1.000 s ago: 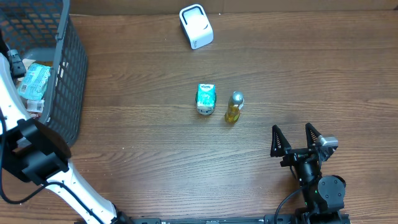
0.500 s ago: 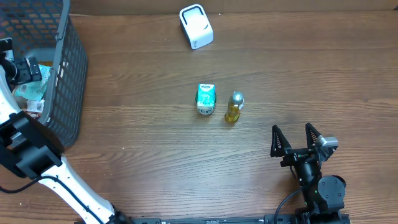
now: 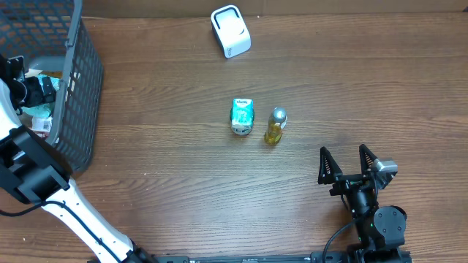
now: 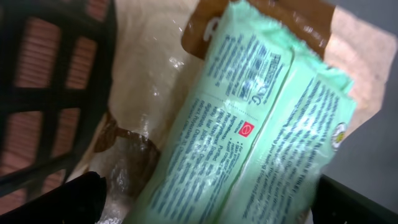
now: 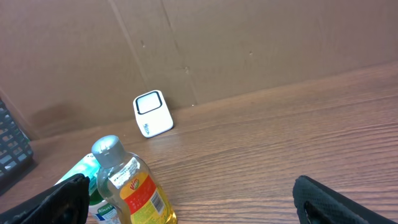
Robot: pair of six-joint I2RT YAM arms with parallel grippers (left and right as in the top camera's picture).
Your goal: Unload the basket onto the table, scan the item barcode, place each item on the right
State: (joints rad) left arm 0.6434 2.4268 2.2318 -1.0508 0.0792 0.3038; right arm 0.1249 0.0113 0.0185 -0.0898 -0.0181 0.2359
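Observation:
The white scanner [image 3: 230, 31] stands at the table's back, also small in the right wrist view [image 5: 153, 113]. A teal carton [image 3: 242, 115] and a yellow bottle [image 3: 275, 126] stand mid-table. My left gripper [image 3: 33, 89] is down inside the black basket [image 3: 80, 88], open. Its wide jaws [image 4: 211, 208] straddle a green printed packet [image 4: 249, 124] lying on brown wrapping, with a gap at the left finger. No barcode shows on the packet's visible face. My right gripper [image 3: 343, 157] stands open at the front right, holding nothing.
The basket's mesh wall [image 4: 56, 81] is close on the left of my left jaws. More packets lie in the basket [image 3: 40, 120]. In the right wrist view the bottle [image 5: 130, 183] and carton [image 5: 87, 180] stand just ahead on the left.
My left jaws have opened wide and the wrist has turned and come well down inside the basket over the green packet. The right arm, carton, bottle and scanner have not moved.

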